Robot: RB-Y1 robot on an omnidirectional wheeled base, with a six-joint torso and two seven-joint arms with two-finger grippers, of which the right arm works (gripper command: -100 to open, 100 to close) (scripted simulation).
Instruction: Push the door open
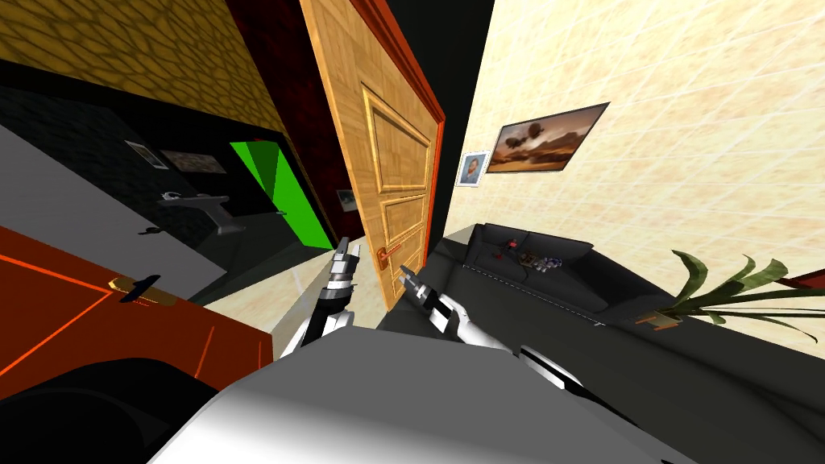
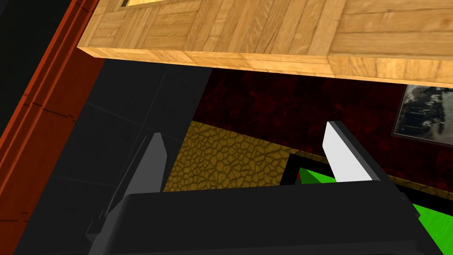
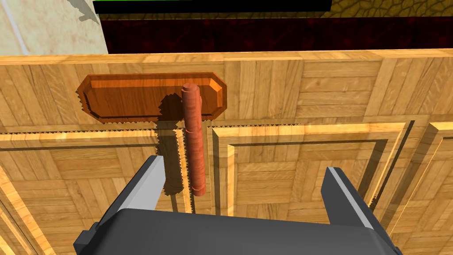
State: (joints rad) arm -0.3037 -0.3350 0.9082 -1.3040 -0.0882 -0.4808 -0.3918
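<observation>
The right gripper (image 3: 243,167), fingers apart and empty, faces the door (image 3: 336,88) handle (image 3: 195,141); contact seems not yet made.

The top of the door (image 1: 393,153) runs past the head view's upper edge. Small objects (image 1: 533,259) near the back edge of the sofa (image 1: 612,283) are too small to identify.

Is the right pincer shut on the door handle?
No, the right pincer stands open in front of the wooden door, its fingers wide apart and not pressing the reddish door handle.
</observation>
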